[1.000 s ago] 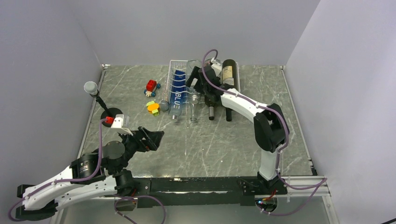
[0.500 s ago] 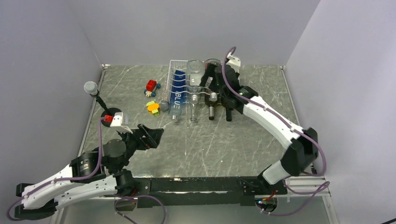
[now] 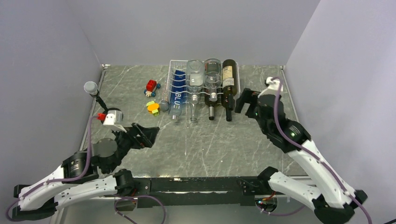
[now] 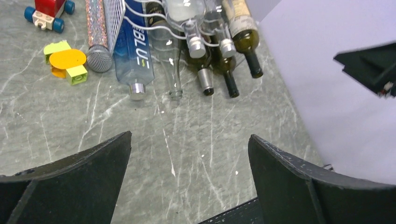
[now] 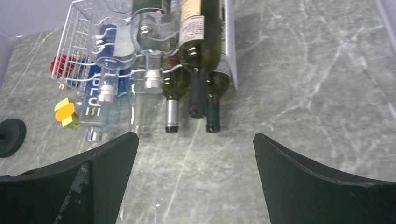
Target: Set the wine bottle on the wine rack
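The white wire wine rack (image 3: 173, 67) stands at the table's back middle. Several bottles lie on it, necks toward me. A clear wine bottle with a silver cap (image 3: 213, 80) lies on top, next to a dark green labelled wine bottle (image 3: 228, 77). Both also show in the right wrist view, the clear one (image 5: 152, 28) and the dark one (image 5: 198, 32), on the rack (image 5: 74, 21). My right gripper (image 3: 243, 101) is open and empty, to the right of the rack and apart from it. My left gripper (image 3: 150, 135) is open and empty over the near left table.
A red toy car (image 3: 151, 86) and a yellow-orange block toy (image 3: 153, 108) lie left of the rack. A microphone (image 3: 164, 105) lies by the rack's left edge. A microphone stand (image 3: 98, 98) stands at far left. Grey walls close three sides.
My right arm has drawn back from over the rack, to the right and toward me, leaving the clear bottle lying on the rack. The left gripper has shifted slightly.
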